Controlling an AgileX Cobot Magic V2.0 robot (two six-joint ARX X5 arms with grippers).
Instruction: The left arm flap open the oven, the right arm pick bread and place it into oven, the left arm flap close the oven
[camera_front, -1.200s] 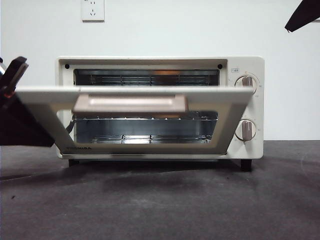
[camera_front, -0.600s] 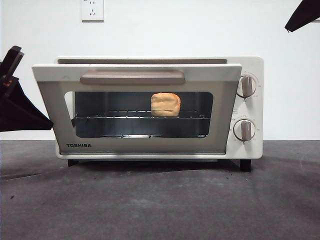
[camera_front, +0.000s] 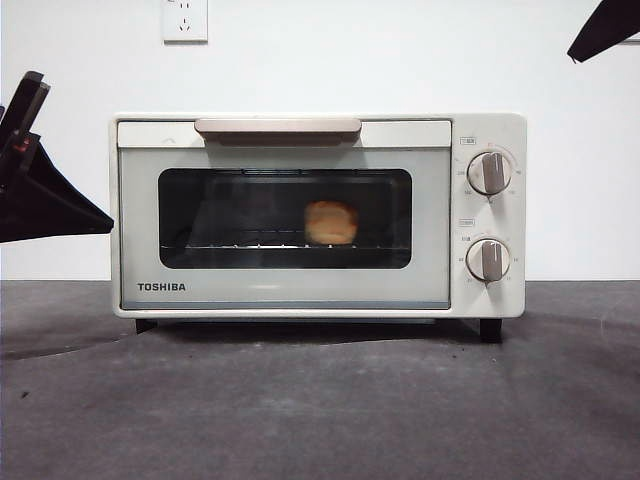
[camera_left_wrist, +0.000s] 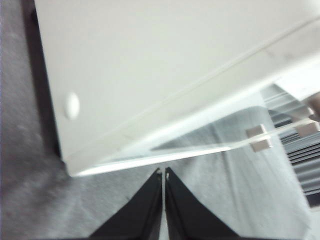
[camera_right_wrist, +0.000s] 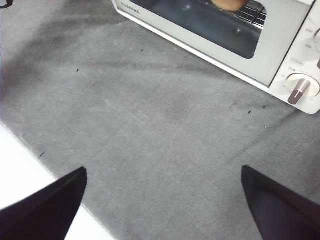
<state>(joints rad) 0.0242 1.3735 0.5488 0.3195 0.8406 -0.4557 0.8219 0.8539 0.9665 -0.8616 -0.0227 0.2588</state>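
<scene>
The cream Toshiba oven (camera_front: 300, 295) stands in the middle of the table with its door shut and the beige handle (camera_front: 278, 126) up at the top. The golden bread (camera_front: 331, 222) sits on the wire rack inside, dim behind the dark glass. My left gripper (camera_front: 30, 95) is just off the oven's left side, apart from it and holding nothing. In the left wrist view its jaws (camera_left_wrist: 163, 172) are shut, close to the oven's cream corner (camera_left_wrist: 150, 75). My right gripper (camera_right_wrist: 163, 169) is open and empty above the mat in front of the oven (camera_right_wrist: 280, 35). In the front view the right gripper is only a black tip (camera_front: 605, 30).
Two grey-brown knobs (camera_front: 489, 172) (camera_front: 489, 259) sit on the oven's right panel. A dark grey mat (camera_front: 320, 400) covers the table, and its pale edge (camera_right_wrist: 25, 160) shows in the right wrist view. A wall socket (camera_front: 185, 20) is on the white wall behind.
The oven door swung up from half open to fully shut, with the bread now behind the glass. The left gripper rose slightly beside the oven. The right arm stayed put.
</scene>
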